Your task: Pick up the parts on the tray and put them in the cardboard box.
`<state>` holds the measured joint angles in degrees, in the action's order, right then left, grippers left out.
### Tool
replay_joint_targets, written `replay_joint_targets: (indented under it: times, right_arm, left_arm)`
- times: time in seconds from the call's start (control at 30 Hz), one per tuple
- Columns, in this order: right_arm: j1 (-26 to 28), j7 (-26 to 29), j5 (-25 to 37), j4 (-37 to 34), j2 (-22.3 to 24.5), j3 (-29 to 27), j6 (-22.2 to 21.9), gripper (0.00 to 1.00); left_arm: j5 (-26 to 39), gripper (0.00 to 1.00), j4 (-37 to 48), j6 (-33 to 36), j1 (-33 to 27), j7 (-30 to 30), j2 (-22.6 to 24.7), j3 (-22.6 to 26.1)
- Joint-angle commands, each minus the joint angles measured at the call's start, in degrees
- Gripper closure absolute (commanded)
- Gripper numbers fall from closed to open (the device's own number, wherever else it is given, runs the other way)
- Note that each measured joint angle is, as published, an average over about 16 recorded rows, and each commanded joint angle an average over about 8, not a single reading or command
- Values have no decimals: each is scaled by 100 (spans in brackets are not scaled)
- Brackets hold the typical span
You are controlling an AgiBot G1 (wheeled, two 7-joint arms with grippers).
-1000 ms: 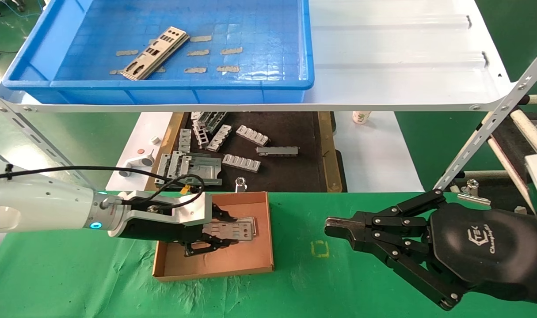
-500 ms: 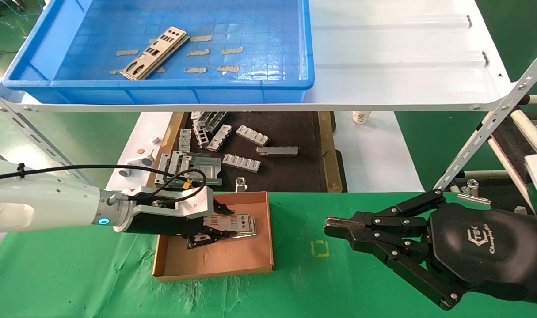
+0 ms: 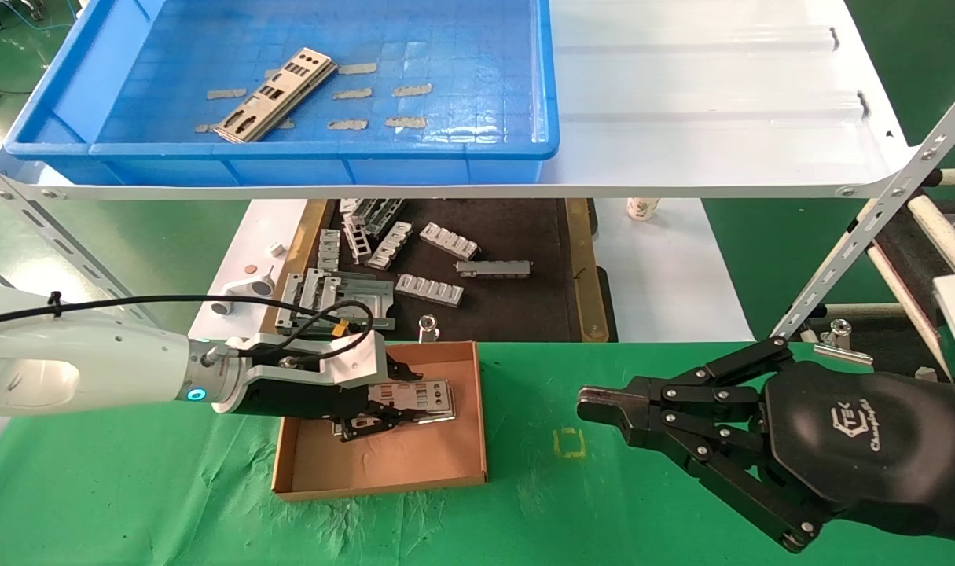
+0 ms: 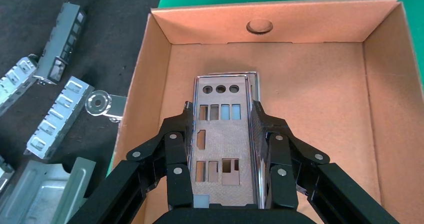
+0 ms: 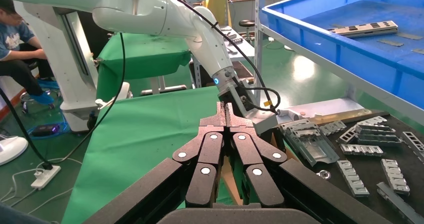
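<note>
"TEK" logo on right end effector [image 3: 603,406]

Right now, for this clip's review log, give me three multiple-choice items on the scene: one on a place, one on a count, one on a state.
1. Where is the plate that the left claw grips?
A. Over the cardboard box
B. In the blue tray
C. On the dark mat

2. How many flat plates lie in the blue tray?
A. None
B. One stack
C. Four apart

3. How is the right claw?
A. Open over the tray
B. Shut on a plate
C. Shut and holding nothing

Answers: 1 A, the left wrist view shows box walls around the gripped plate. 2 B, the head view shows a single stack there. 3 C, its fingertips meet above the green cloth.
</note>
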<state>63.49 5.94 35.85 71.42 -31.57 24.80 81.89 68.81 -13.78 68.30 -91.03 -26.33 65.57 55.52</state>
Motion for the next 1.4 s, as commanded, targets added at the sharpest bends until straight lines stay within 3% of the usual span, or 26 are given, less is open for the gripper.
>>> replay_joint_targets:
  times: [0.03, 0.13, 0.2, 0.73, 1.17, 1.27, 1.4]
  right_arm:
    - [0, 0, 0, 0, 0, 0, 0, 100]
    - [0, 0, 0, 0, 0, 0, 0, 100]
    - [0, 0, 0, 0, 0, 0, 0, 100]
    - [0, 0, 0, 0, 0, 0, 0, 100]
    - [0, 0, 0, 0, 0, 0, 0, 100]
    - [0, 0, 0, 0, 0, 0, 0, 89]
    - [0, 0, 0, 0, 0, 0, 0, 39]
  left_arm:
    - [-4, 49, 92, 20, -11, -48, 31, -2]
    - [-12, 12, 202, 51, -31, -106, 67, -7]
    - [-15, 1, 270, 72, -45, -139, 89, -9]
    - [-47, 0, 699, 187, -188, -375, 208, -34]
    - [-283, 0, 814, 754, -357, -469, 79, -186]
    - [-417, 0, 811, 1093, -422, -411, -33, -269]
    - [-557, 0, 768, 1437, -458, -317, -157, -363]
